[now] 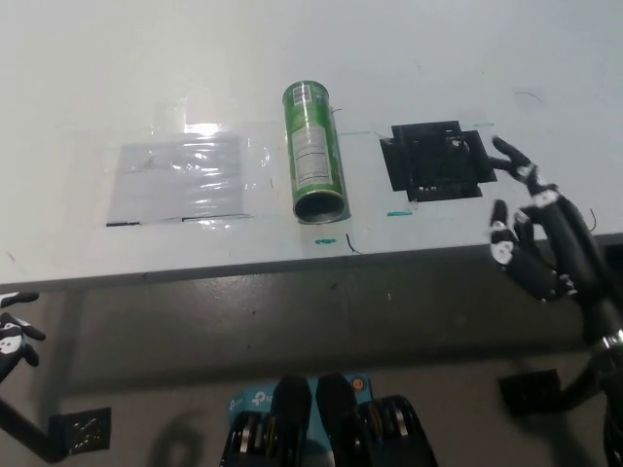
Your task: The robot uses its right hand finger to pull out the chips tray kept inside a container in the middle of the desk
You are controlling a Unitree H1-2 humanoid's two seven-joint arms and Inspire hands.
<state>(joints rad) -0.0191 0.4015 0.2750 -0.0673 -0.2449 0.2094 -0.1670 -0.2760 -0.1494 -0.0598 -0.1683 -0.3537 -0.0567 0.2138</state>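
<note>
A green cylindrical chips container (314,153) lies on its side in the middle of the white desk (321,58), its open mouth (319,206) facing the front edge. The tray inside does not show from here. My black right hand (540,238) hovers over the desk's front right corner, well to the right of the container, open with fingers spread and holding nothing. My black left hand (14,331) rests at the lower left, below the desk edge, mostly cut off by the picture's edge.
A patch of black tape (438,161) marks the desk right of the container. A clear plastic sheet (180,180) lies taped down to its left. Small green tape marks (326,242) sit near the front edge. A black square (80,431) lies on the floor.
</note>
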